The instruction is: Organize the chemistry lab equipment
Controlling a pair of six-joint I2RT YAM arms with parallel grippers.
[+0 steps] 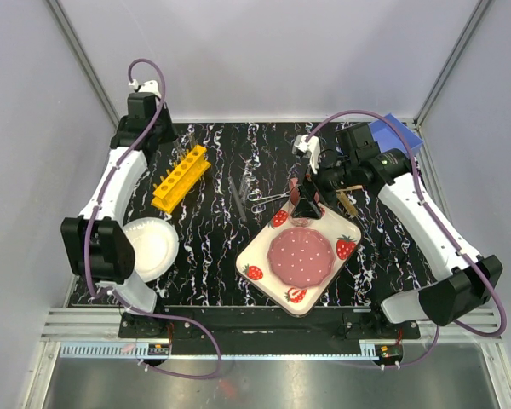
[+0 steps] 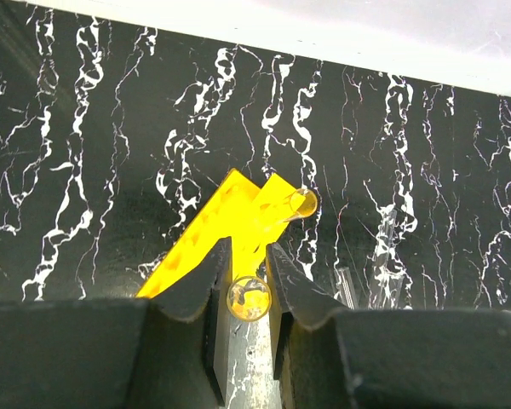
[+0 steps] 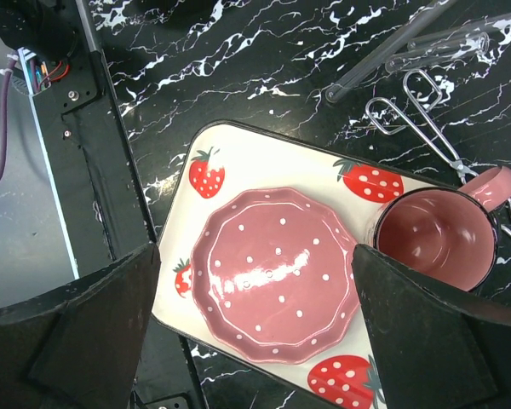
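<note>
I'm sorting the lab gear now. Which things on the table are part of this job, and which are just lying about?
Part of the job:
- yellow rack
- clear tube, held in the left end effector
- loose tubes
- wire test-tube tongs
- wooden clamp

Lying about:
- strawberry tray
- pink dish
- pink mug
- white plate

**Fig.** No legible text, number, label or brand mark appears in any view. The only printed marks are strawberry motifs on the tray (image 3: 268,158) and white dots on the pink dish (image 3: 272,273). The yellow rack (image 1: 180,177) is plain.
</note>
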